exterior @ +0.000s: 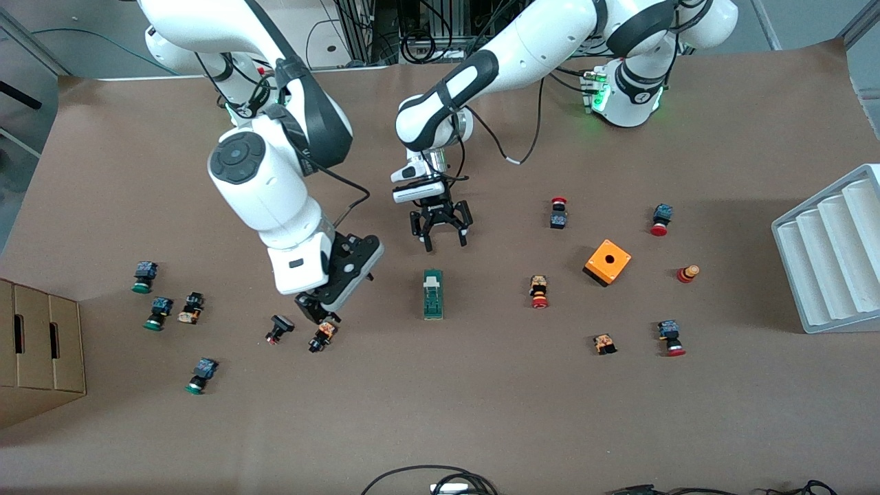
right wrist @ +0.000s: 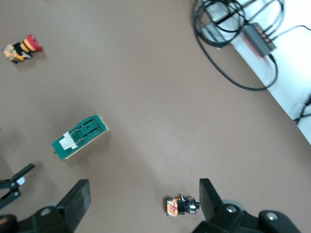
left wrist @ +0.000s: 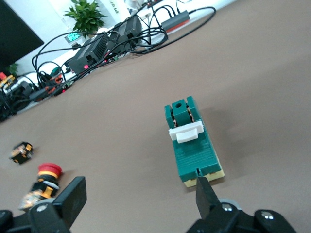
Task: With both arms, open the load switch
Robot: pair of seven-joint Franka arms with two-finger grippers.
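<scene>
The load switch (exterior: pixel 432 294) is a narrow green block with a white sliding piece, lying flat mid-table. My left gripper (exterior: pixel 445 240) hangs open over the table just off the switch's end that lies farther from the front camera. In the left wrist view one fingertip (left wrist: pixel 206 191) overlaps that end of the load switch (left wrist: pixel 193 141), and nothing is between the left gripper's (left wrist: pixel 140 196) fingers. My right gripper (exterior: pixel 317 313) is open over a small orange-and-black push button (right wrist: pixel 181 205), toward the right arm's end from the load switch (right wrist: pixel 80 137).
An orange box with a hole (exterior: pixel 607 262) and several red-capped buttons lie toward the left arm's end. Green-capped buttons (exterior: pixel 157 313) and a cardboard box (exterior: pixel 38 344) sit at the right arm's end. A grey ribbed rack (exterior: pixel 828 254) stands at the table's edge.
</scene>
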